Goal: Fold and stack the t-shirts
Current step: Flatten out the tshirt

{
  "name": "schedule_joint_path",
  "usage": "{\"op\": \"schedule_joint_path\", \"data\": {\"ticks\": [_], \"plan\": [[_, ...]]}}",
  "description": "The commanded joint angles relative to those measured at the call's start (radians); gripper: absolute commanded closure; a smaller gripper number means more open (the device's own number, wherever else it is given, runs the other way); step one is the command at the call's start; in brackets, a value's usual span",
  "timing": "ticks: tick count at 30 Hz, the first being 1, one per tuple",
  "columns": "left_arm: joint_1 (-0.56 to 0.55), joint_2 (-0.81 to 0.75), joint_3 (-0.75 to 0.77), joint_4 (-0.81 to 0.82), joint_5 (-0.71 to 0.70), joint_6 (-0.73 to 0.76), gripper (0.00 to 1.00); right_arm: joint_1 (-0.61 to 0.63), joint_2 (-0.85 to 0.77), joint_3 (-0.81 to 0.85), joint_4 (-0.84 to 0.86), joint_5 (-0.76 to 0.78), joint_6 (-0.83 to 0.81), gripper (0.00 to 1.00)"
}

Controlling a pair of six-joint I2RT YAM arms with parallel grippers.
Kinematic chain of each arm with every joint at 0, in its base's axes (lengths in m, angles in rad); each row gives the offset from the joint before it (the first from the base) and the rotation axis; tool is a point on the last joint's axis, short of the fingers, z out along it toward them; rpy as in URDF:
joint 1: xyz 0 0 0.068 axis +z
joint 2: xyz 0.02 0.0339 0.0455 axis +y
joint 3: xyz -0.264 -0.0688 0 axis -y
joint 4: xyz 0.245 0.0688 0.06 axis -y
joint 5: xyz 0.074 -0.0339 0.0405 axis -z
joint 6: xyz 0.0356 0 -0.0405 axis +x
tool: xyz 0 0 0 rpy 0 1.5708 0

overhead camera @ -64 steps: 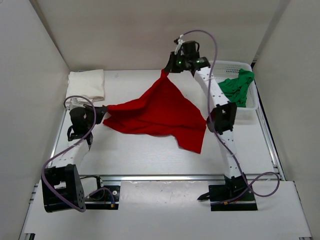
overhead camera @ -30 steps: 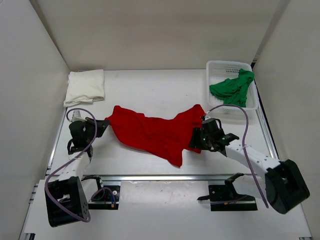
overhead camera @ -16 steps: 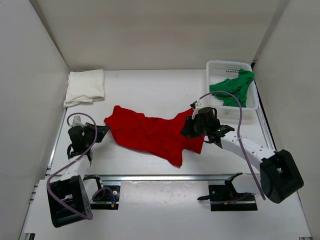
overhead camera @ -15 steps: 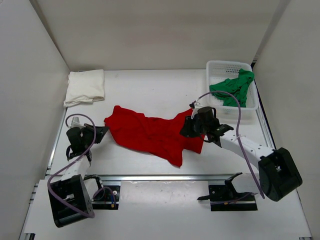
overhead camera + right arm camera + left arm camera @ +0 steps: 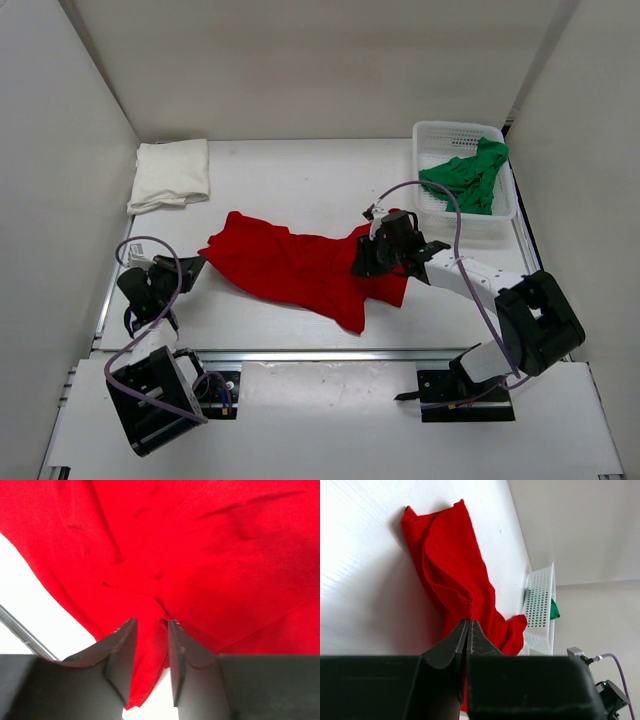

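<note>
The red t-shirt (image 5: 300, 265) (image 5: 450, 560) (image 5: 200, 540) lies crumpled across the middle of the table. My left gripper (image 5: 197, 262) (image 5: 468, 622) sits low at the shirt's left end, jaws shut on the edge of the red cloth. My right gripper (image 5: 360, 263) (image 5: 150, 622) hovers over the shirt's right part. Its jaws are partly open, with a small ridge of red cloth at the tips. A cream-white t-shirt (image 5: 172, 172) lies folded at the back left. A green t-shirt (image 5: 465, 178) (image 5: 554, 611) hangs bunched in the basket.
The white mesh basket (image 5: 440, 130) (image 5: 537, 605) stands at the back right corner. Pale walls close in the table on the left, back and right. A metal rail (image 5: 330, 353) runs along the near edge, past the red shirt's hanging corner.
The right gripper slid left from the shirt's right edge onto the cloth. The left arm drew back toward the near left, and the shirt's left end shifted slightly left.
</note>
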Motion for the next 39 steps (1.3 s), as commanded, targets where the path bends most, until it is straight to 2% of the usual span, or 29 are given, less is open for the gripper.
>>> {"op": "schedule_joint_path", "data": {"ticks": [1,5,8,16,20,23,27,31,33,34,36,38,39], "plan": [[0.03,-0.013,-0.013,0.074,0.048,-0.017,0.88,-0.01,0.021,0.015,0.034,-0.029,-0.032,0.69],[0.034,-0.021,-0.017,0.066,0.054,-0.018,0.87,-0.008,0.048,0.031,0.031,-0.042,-0.052,0.65],[0.05,-0.01,-0.013,0.025,0.048,-0.009,1.0,0.013,0.072,0.039,0.028,-0.03,-0.055,0.62],[0.037,-0.018,-0.007,-0.006,0.012,0.02,1.0,0.018,0.088,0.033,0.065,-0.027,-0.055,0.63],[-0.004,-0.018,0.036,-0.113,-0.027,0.092,1.0,0.009,0.114,0.034,0.084,-0.039,-0.048,0.65],[-0.047,-0.02,0.053,-0.144,-0.074,0.11,1.0,0.016,0.118,0.054,0.076,-0.05,-0.04,0.82],[-0.102,-0.024,0.102,-0.245,-0.133,0.176,1.0,0.015,0.112,0.058,0.056,-0.044,-0.034,1.0],[-0.24,-0.007,0.217,-0.383,-0.247,0.267,1.0,0.019,-0.02,0.051,0.024,-0.026,0.011,1.0],[-0.375,-0.001,0.318,-0.429,-0.344,0.316,1.0,0.01,-0.159,0.051,-0.036,0.054,0.04,1.0],[-0.403,0.0,0.353,-0.504,-0.375,0.352,1.0,0.0,-0.199,0.056,-0.054,0.075,0.057,1.0],[-0.577,0.045,0.508,-0.579,-0.499,0.414,1.0,-0.029,-0.335,0.064,-0.138,0.166,0.092,1.0],[-0.674,0.101,0.635,-0.656,-0.541,0.465,1.0,-0.049,-0.438,0.102,-0.203,0.259,0.112,1.0],[-0.693,0.131,0.709,-0.696,-0.518,0.483,1.0,-0.066,-0.489,0.131,-0.256,0.304,0.106,1.0]]}}
